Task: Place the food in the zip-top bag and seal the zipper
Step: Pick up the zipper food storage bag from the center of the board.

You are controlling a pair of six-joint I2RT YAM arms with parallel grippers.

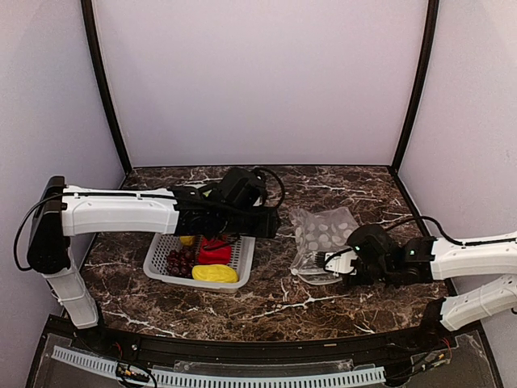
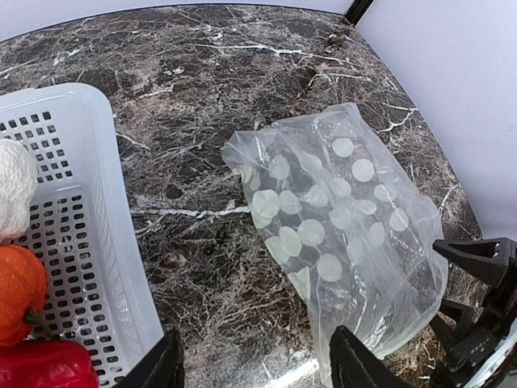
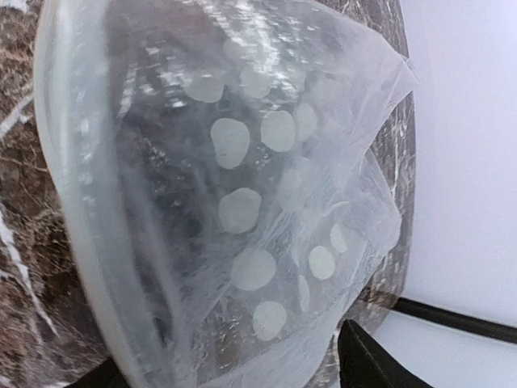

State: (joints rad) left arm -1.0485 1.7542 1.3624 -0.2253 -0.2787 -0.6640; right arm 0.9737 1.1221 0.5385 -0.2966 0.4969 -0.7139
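The clear zip-top bag [image 1: 323, 233] with white dots lies on the marble right of the basket; it also shows in the left wrist view [image 2: 339, 226]. In the right wrist view the bag [image 3: 242, 202] fills the frame, its mouth gaping toward the camera, the thick zipper strip [image 3: 69, 202] curving down the left. My right gripper [image 1: 333, 263] [image 3: 230, 347] is open at the bag's near edge, with plastic between its fingers. My left gripper [image 1: 271, 225] [image 2: 257, 331] is open and empty, above bare marble between basket and bag. The food lies in the basket: cauliflower [image 2: 12, 194], pumpkin [image 2: 20, 295], red pepper [image 2: 44, 368] [image 1: 214, 253], grapes [image 1: 178, 263], a yellow piece [image 1: 214, 273].
The grey perforated basket [image 1: 157, 263] [image 2: 89, 242] stands left of centre under my left arm. Pale walls with black corner posts [image 1: 103, 85] close the table on three sides. My right gripper's black fingers [image 2: 472, 259] show at the right edge of the left wrist view.
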